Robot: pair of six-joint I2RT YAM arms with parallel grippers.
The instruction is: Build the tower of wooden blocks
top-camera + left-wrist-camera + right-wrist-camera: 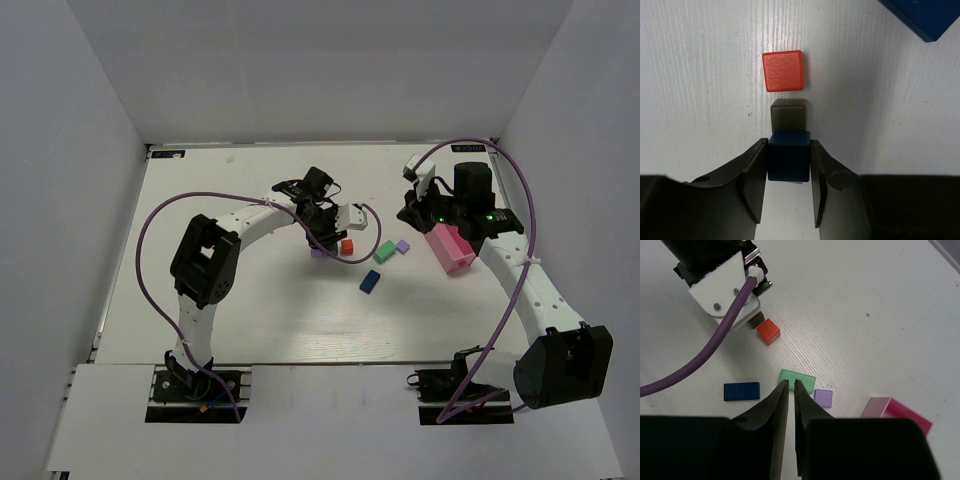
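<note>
My left gripper [789,145] is shut on a dark blue cube [789,162]. A sliver of a purple block [316,254] shows right under the cube; whether they touch I cannot tell. This pair is all that shows of the tower. Just beyond lie a dark brown block [788,114] and a red cube [783,70]. In the top view my left gripper [322,238] hangs left of the red cube [347,246]. My right gripper [791,382] hovers shut and empty above a green brick [799,381], with a purple cube [823,398] and a blue brick [741,391] nearby.
A pink tray [450,247] lies open side up right of the blocks, beneath my right wrist. The blue brick [370,282] sits nearest the front, the green brick [384,251] and purple cube [403,246] between red cube and tray. White walls enclose the table.
</note>
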